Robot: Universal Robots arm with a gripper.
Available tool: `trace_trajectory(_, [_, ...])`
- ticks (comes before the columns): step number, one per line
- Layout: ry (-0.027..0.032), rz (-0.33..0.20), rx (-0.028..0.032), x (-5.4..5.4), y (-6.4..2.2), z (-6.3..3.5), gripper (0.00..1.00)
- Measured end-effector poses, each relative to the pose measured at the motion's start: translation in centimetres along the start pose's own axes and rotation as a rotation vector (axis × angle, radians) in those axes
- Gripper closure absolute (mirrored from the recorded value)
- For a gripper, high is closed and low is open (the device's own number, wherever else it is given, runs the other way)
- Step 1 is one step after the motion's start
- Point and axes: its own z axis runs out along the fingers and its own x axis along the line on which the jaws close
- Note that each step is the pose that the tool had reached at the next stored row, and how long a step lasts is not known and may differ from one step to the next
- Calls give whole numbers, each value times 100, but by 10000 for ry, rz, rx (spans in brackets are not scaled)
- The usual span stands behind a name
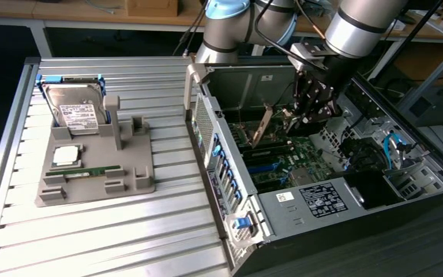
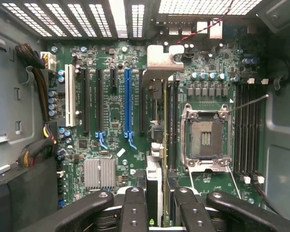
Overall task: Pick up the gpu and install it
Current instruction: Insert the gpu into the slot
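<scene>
Your arm reaches down into the open computer case [image 1: 229, 190]. Your gripper [image 1: 308, 115] is closed partway around the gpu [image 2: 157, 145], holding it on edge above the motherboard [image 2: 111, 121], maybe not touching any slot.

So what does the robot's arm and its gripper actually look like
The arm is built of silver-grey metal tubes with pale blue joint caps and black bands. Black cables run down it. The gripper is black and blocky, with black fingers studded with round screw heads.
</scene>
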Motion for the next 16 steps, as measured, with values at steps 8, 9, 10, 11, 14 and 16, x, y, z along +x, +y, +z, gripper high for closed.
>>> trace_trajectory(8, [-1,1,0,19,3,13,73])
trace_trajectory(9, [0,1,0,21,3,15,73])
trace_trajectory(10, [1,1,0,23,4,16,73])
trace_trajectory(11, [0,1,0,25,4,18,73])
trace_trajectory(14, [0,0,0,33,5,24,73])
trace_trajectory(16, [0,0,0,37,6,28,73])
